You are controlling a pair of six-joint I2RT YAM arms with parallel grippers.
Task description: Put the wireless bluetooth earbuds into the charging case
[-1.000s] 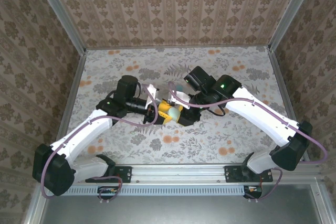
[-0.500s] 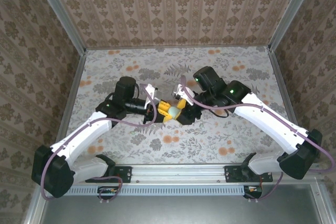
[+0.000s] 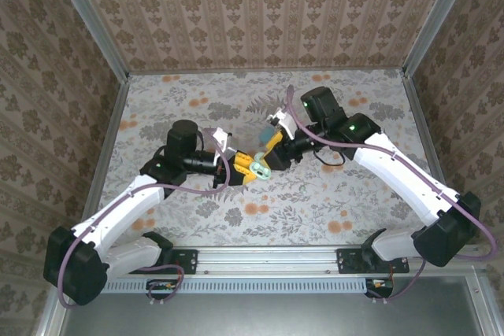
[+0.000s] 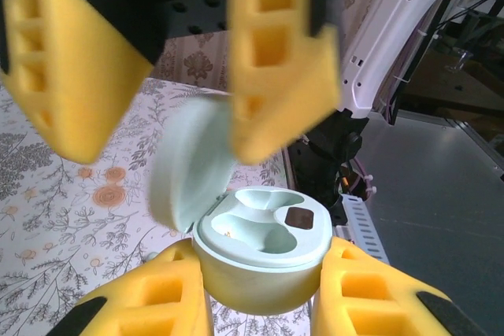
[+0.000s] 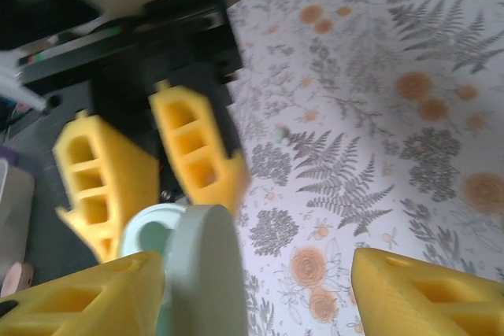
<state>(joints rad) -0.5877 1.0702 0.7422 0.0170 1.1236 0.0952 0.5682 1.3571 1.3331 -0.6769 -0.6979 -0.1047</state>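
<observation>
The charging case, pale mint, sits upright in my left gripper, which is shut on its base. Its lid is swung open to the left, and both moulded hollows inside are empty. From above, the case hangs over the middle of the table at the left gripper's tips. My right gripper stands open; the lid's edge rises beside its left finger with a wide gap to the other. One tiny teal earbud lies on the cloth beyond.
A flower-and-fern printed cloth covers the table, walled by patterned panels with metal posts. The right arm reaches in from the right, and its yellow fingers hang just above the case. An aluminium rail runs along the near edge.
The right gripper has opened and drawn back up and toward the far side, away from the case. The case's lid now stands open. The left gripper stays shut on the case.
</observation>
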